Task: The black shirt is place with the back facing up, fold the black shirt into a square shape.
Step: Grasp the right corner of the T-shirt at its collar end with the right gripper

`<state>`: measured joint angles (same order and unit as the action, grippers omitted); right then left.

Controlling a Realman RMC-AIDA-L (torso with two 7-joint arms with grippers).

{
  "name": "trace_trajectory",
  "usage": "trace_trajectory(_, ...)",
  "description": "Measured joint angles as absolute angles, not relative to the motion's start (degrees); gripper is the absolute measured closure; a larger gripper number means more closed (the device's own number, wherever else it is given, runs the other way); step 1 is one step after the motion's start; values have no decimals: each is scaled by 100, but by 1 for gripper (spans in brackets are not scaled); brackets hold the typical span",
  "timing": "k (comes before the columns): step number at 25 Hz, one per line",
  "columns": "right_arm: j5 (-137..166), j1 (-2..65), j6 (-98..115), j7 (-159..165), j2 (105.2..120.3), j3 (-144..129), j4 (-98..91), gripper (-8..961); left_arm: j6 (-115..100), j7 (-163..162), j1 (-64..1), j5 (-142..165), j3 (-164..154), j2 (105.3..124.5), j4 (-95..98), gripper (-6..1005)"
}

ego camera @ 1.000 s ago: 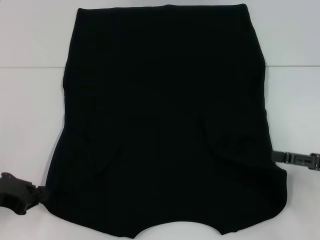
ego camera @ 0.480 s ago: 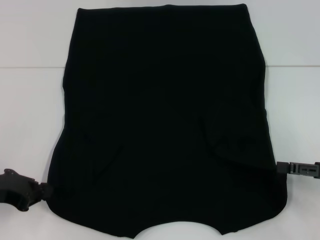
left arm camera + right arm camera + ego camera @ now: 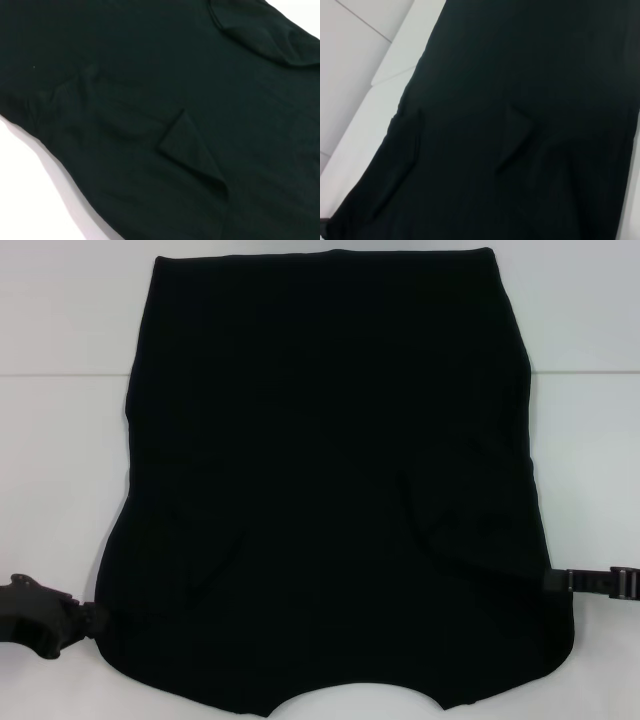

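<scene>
At the near-left corner of the head view, the left end effector (image 3: 88, 622) sits low against the white tabletop (image 3: 60, 460), its tip touching the left edge of the black shirt (image 3: 330, 460) close to the near corner; whether it is released or clenched on the cloth cannot be told. The black shirt lies flat across the middle of the tabletop, taking up most of the view, with both sleeves folded in over the body so the sides run nearly straight, the straight hem at the far edge and the curved neckline at the near edge. It is narrower at the far end and flares wider toward the near end. The left wrist view shows the black shirt (image 3: 150, 100) up close, with the pointed corner of a folded-in sleeve lying on the body and a strip of tabletop (image 3: 35, 200) beside it. The right wrist view shows the black shirt (image 3: 520, 125) with similar soft creases. On the right, the right end effector (image 3: 556, 581) reaches in level from the edge of the head view, its tip meeting the shirt's right edge near the near corner; its state cannot be told either.
</scene>
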<state>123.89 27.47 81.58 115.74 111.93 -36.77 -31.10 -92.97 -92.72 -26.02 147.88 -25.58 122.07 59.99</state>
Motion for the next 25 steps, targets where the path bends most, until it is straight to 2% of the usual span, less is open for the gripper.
trace_trajectory(5, 12541, 2829, 8118, 11600, 11265, -3662, -3107, 456, -9274, -9272, -2602, 14787, -2557, 12208, 5993, 967)
trace_trajectory(10, 12563, 2832, 8074, 11598, 11276, -3688, -3108, 465, -9264, -9273, -2608, 14787, -2557, 12203, 5993, 967)
trace_trajectory(18, 12632, 2774, 7877, 11533, 11340, -3673, -3119, 831, -9263, -9272, -2606, 14769, -2547, 12220, 5994, 967)
trace_trajectory(25, 12670, 2578, 7953, 11486, 11375, -3520, -3304, 886, -9314, -9610, -2608, 14749, -2528, 12205, 6047, 967)
